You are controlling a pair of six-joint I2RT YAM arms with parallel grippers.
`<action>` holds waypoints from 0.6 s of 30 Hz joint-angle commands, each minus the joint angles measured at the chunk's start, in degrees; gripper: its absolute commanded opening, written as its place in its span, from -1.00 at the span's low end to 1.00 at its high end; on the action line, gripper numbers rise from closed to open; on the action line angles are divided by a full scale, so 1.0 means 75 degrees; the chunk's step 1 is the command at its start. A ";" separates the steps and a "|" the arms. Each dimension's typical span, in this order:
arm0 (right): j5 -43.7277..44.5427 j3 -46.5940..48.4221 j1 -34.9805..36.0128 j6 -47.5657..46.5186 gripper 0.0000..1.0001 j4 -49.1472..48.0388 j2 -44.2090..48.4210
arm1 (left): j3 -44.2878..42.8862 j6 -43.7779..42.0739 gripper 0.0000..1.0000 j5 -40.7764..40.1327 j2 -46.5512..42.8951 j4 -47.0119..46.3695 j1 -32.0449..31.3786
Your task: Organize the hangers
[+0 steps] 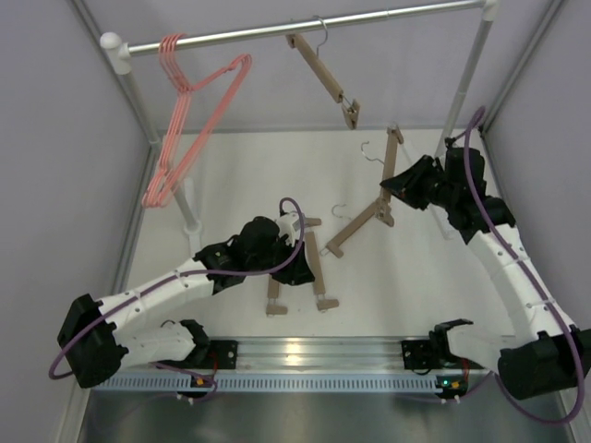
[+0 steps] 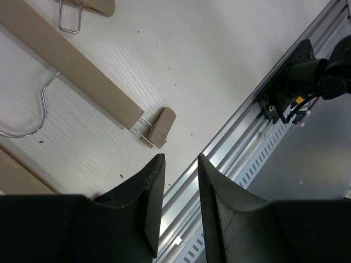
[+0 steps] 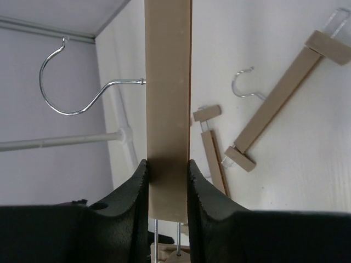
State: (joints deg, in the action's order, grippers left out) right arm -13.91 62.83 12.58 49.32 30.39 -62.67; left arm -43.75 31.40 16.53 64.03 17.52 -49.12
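Seen from above, pink wire hangers (image 1: 185,120) dangle at the ten o'clock end of the silver rail (image 1: 369,18), with one hooked wooden hanger (image 1: 325,81) near twelve. At three o'clock the right gripper (image 1: 392,189) pinches the held wooden hanger (image 1: 391,152). The left gripper (image 1: 291,235) hovers over loose wooden hangers (image 1: 314,263) mid-table. Left wrist view: its fingers (image 2: 145,203) stand slightly parted, holding nothing, a clip end (image 2: 159,126) just beyond at eleven o'clock. Right wrist view: fingers (image 3: 137,197) are closed on the bar's edges, its hook (image 3: 71,93) pointing to nine o'clock.
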 commanded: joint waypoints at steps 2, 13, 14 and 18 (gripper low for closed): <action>-0.1811 0.1324 -0.0469 0.0255 -1.00 -0.1450 -0.0641 | -0.0226 0.0044 -0.30 -0.0095 -0.0006 -0.0379 0.0011; -0.2925 0.3679 -0.0904 0.1309 -1.00 -0.2387 -0.1732 | -0.0144 -0.0003 -0.31 -0.0189 -0.0041 -0.0379 0.0011; -0.2984 0.3798 -0.0915 0.1403 -1.00 -0.2469 -0.1884 | -0.0144 0.0009 -0.31 -0.0201 -0.0041 -0.0379 0.0011; -0.3371 0.4150 -0.0915 0.1861 -1.00 -0.2950 -0.2190 | -0.0167 -0.0026 -0.31 -0.0189 -0.0030 -0.0379 0.0011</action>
State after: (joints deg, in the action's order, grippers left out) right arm -35.27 90.59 6.50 59.46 15.35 -77.67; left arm -43.81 31.53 15.51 64.03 17.54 -49.12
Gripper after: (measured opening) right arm 0.226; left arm 0.347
